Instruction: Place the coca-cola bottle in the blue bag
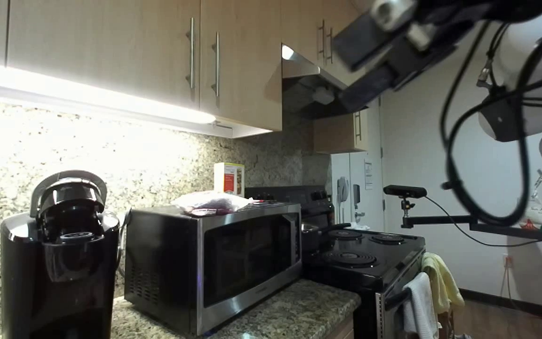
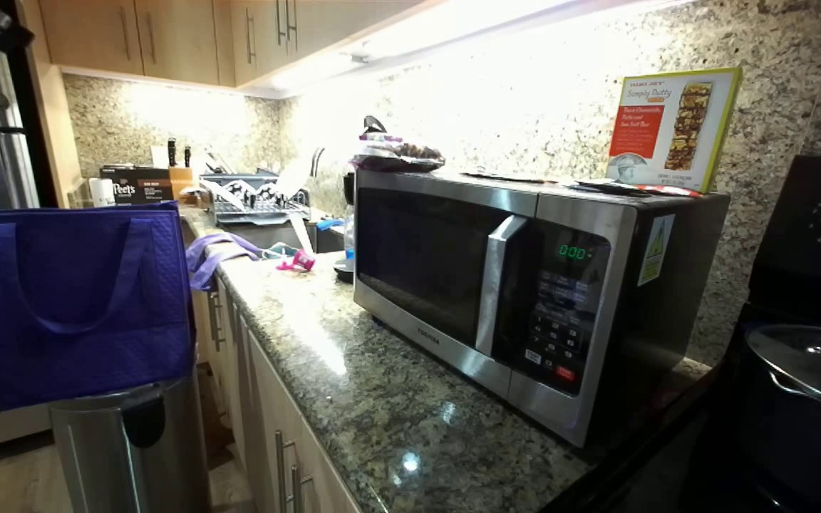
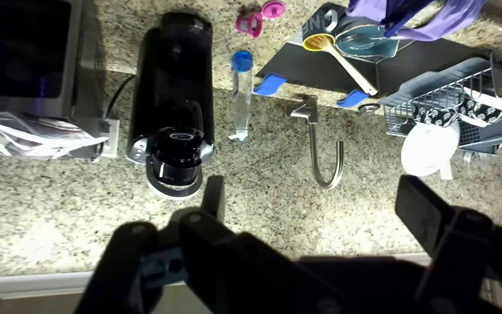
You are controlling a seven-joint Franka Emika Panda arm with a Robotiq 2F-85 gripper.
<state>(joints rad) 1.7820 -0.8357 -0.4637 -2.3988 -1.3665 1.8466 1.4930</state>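
Note:
The coca-cola bottle is hidden or out of view in all frames. The blue bag stands upright at the left of an exterior view, on top of a steel bin, with its handles hanging down its front. Its inside cannot be seen. My gripper is high in the air at the upper right of an exterior view, in front of the range hood and upper cabinets. In the wrist view the fingers of the gripper are wide apart, with nothing between them and the granite backsplash beyond.
A microwave stands on the counter with a snack box and packages on top. Beside it are a coffee maker and a clear blue-capped bottle. A faucet, dish rack and stove are nearby.

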